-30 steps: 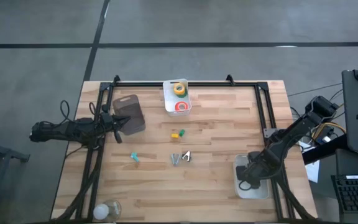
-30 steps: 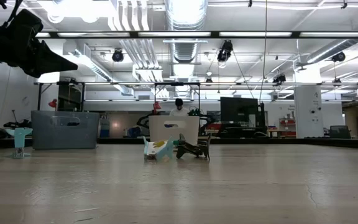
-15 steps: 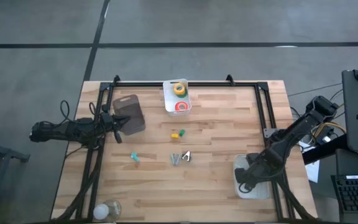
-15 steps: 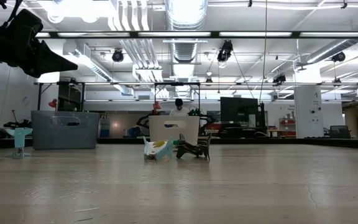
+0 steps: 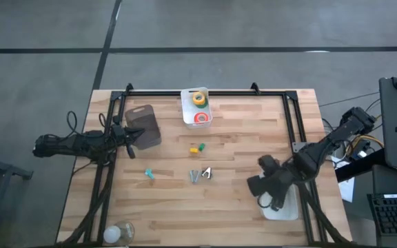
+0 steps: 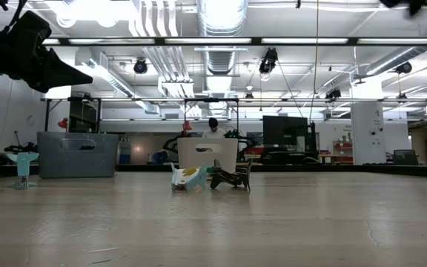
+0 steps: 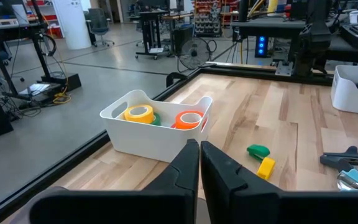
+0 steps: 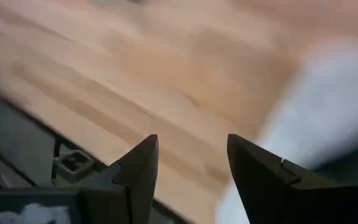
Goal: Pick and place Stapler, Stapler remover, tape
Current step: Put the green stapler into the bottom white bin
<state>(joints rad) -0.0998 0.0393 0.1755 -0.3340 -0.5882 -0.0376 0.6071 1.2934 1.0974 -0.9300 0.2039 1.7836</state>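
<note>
1. Right claw (image 5: 257, 182) hovering over the wooden counter (image 5: 240, 131), just beside the near-right white tray (image 5: 284, 210) on the side toward the counter's middle; fingers (image 8: 138, 165) spread apart with bare wood showing in the gap, nothing held.
2. Left claw (image 5: 138, 136) waiting at the counter's left side, well apart from the white tray, tips over a grey-brown bin (image 5: 143, 124); fingers (image 7: 185, 165) pressed together, empty.
3. Far from the white tray, at the counter's back edge: a white bin (image 5: 197, 109) holding tape, one yellow roll (image 5: 198, 98) and one red roll (image 5: 200, 118); a bit of green roll (image 7: 155, 118) peeking from behind the yellow one in the left wrist view.
4. Between bin and white tray, near mid-counter: a small green-and-yellow piece (image 5: 196, 147).
5. Closer to the white tray, left of the right claw: two small metal pieces (image 5: 200, 173) lying side by side, hard to tell what.
6. Farther left again: a small teal item (image 5: 149, 175).
7. At the near-left corner, opposite the white tray: a clear rounded object (image 5: 119, 232).
8. Stapler not identifiable in any view.
</note>
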